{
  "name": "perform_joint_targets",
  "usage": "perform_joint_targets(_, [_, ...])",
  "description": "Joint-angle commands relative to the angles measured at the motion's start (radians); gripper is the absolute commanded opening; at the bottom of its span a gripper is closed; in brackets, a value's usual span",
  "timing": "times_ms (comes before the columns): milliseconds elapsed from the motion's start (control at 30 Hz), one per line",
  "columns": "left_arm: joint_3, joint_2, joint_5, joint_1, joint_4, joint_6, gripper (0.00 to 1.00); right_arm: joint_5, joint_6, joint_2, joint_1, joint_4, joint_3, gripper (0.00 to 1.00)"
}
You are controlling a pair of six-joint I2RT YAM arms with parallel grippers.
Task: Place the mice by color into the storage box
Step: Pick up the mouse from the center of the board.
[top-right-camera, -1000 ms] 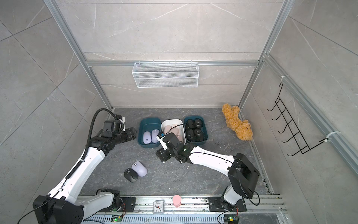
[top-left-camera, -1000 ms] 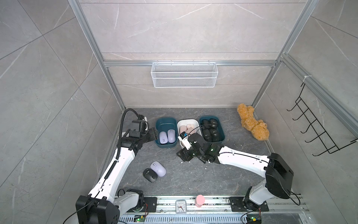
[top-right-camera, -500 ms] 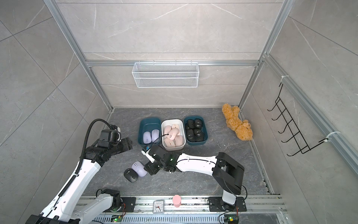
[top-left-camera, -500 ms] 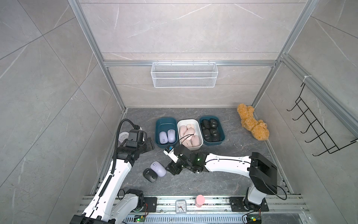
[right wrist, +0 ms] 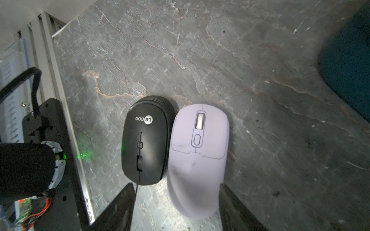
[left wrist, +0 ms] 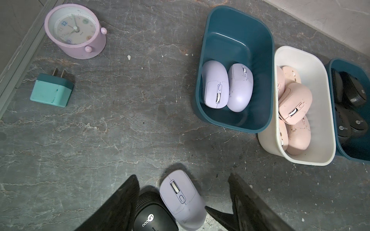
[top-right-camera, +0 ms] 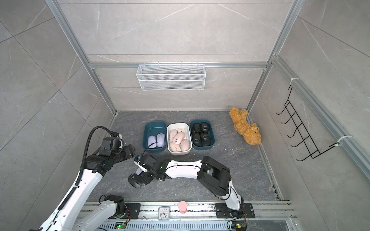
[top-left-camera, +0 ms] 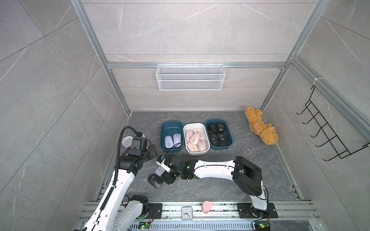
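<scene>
Lavender plastic, smooth and matte, is what the loose mouse (right wrist: 198, 158) is judged to be made of: light, rigid and liable to slip, with a domed back that offers no flat face. It is seen lying on the grey floor (right wrist: 260, 60), flank to flank with a black mouse (right wrist: 147, 140). A hold across its narrower sides is advised, though little room is left for a finger on the black mouse's side. The right gripper (right wrist: 176, 187) is poised over it with jaws apart and nothing clamped. The left gripper (left wrist: 183, 177) is likewise spread and empty. Well apart stands the teal bin (top-left-camera: 171, 125), in which two lavender mice (left wrist: 215, 86) are already laid.
</scene>
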Motion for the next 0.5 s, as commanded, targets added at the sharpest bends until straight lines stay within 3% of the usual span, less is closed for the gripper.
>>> perform_joint_targets(0, [0.046, -0.021, -0.027, 0.0, -0.035, 0.017, 0.74, 0.026, -0.019, 0.047, 0.007, -0.048, 0.055, 0.68])
perform_joint_targets(467, [0.074, -0.023, -0.024, 0.0, -0.054, 0.04, 0.75, 0.12, -0.01, 0.176, 0.008, -0.183, 0.208, 0.66])
